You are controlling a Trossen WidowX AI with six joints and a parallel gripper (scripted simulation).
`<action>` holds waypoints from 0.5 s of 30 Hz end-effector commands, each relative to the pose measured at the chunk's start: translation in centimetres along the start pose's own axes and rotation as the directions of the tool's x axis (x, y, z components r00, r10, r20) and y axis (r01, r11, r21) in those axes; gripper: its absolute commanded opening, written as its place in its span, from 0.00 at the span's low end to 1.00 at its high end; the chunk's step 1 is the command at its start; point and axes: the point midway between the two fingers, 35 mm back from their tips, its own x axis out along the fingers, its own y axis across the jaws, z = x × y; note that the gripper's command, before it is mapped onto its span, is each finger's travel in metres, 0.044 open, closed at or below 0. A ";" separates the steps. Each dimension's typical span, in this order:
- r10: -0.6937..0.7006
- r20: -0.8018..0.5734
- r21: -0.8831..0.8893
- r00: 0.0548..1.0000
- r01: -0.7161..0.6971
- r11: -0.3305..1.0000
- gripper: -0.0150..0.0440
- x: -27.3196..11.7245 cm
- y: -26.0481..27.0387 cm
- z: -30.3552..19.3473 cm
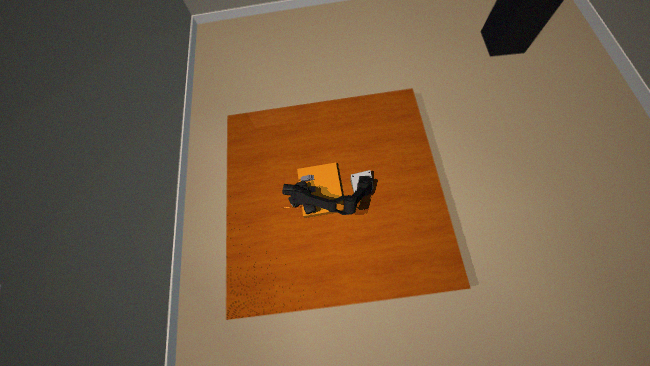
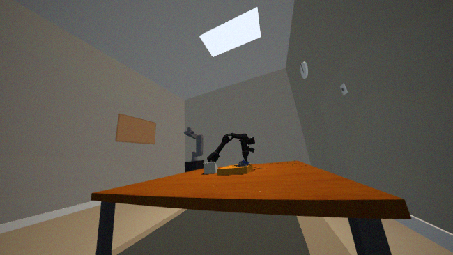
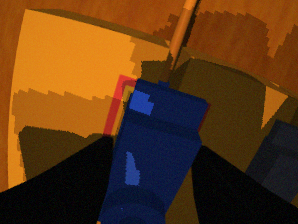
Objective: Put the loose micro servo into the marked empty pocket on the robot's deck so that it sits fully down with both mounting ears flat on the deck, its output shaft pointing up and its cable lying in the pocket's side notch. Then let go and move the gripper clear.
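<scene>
The blue micro servo (image 3: 159, 132) is between the black fingers of my gripper (image 3: 153, 151) (image 2: 246, 160), which is shut on it. In the wrist view a round raised part shows on the servo near the bottom edge; the output shaft is not clear. The servo lies over the pocket's red outline (image 3: 114, 110), which shows along its left side and a little at its right. The orange cable (image 3: 181, 32) runs from its far end past the edge of the orange-yellow deck (image 3: 65, 55) (image 1: 322, 172) (image 2: 231, 171). The pocket's inside, the ears and their seating are hidden.
A dark second servo (image 3: 280, 160) stands on the deck to the right in the wrist view. A grey part (image 1: 307, 177) is on the deck beside the arm. A pale block (image 1: 361, 179) (image 2: 210, 168) stands by the arm's base on the wooden table (image 1: 320, 260).
</scene>
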 end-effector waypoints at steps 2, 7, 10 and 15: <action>0.000 0.001 0.005 1.000 0.000 1.000 0.25 0.5 0.0 0.0; 0.000 0.001 0.005 1.000 0.000 1.000 0.25 0.9 0.0 0.0; 0.000 0.001 0.005 1.000 0.000 1.000 0.25 1.2 0.0 0.0; 0.000 0.001 0.005 1.000 0.000 1.000 0.30 1.3 0.0 0.0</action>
